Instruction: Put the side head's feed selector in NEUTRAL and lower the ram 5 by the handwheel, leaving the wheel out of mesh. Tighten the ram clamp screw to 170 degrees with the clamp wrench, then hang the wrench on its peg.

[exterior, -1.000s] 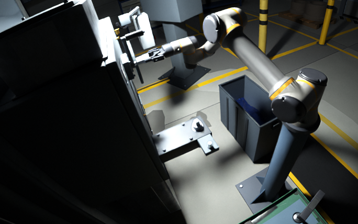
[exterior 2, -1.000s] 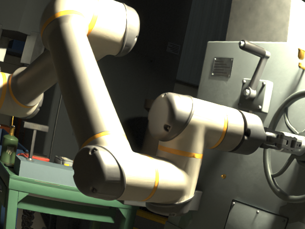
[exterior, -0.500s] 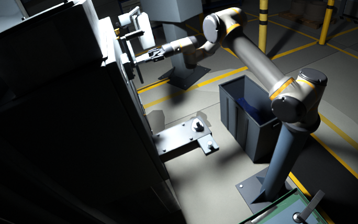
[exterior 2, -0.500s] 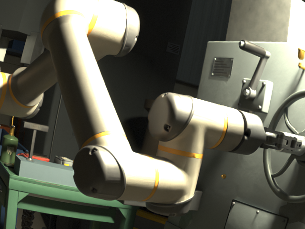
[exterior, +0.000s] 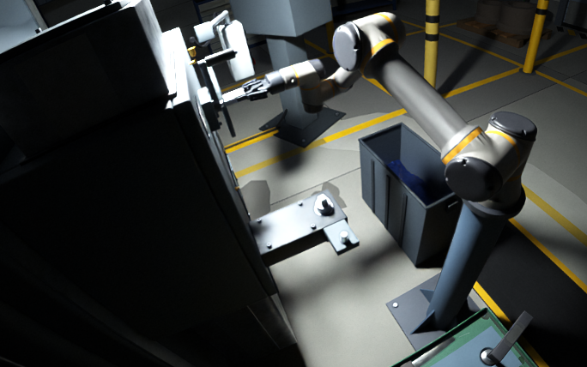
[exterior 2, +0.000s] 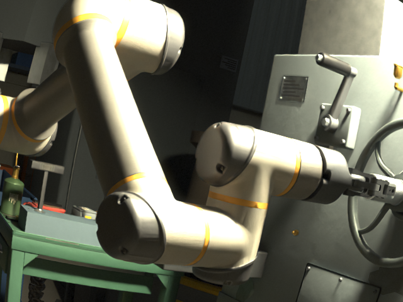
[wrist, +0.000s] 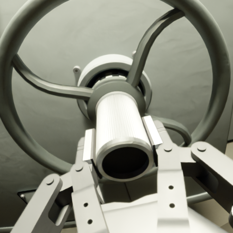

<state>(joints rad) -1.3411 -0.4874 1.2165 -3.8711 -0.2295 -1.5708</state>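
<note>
The feed selector lever point(exterior 2: 337, 87) stands on the side head's face, up and left of the handwheel point(wrist: 114, 80). The handwheel has a grey rim, curved spokes and a ribbed white hub sleeve point(wrist: 121, 126) pointing out at me. My gripper point(wrist: 121, 143) is level with the hub and the hub sleeve is between my opening fingers. In the side camera the gripper point(exterior: 249, 91) reaches the machine face from the right. The clamp wrench point(exterior: 508, 339) stands on the green bench at lower right.
A dark open bin point(exterior: 409, 190) stands on the floor beside the arm's base. A grey bracket plate point(exterior: 298, 225) juts from the machine foot. Yellow posts point(exterior: 431, 39) stand behind. A green oil can point(exterior 2: 12, 191) sits on the bench.
</note>
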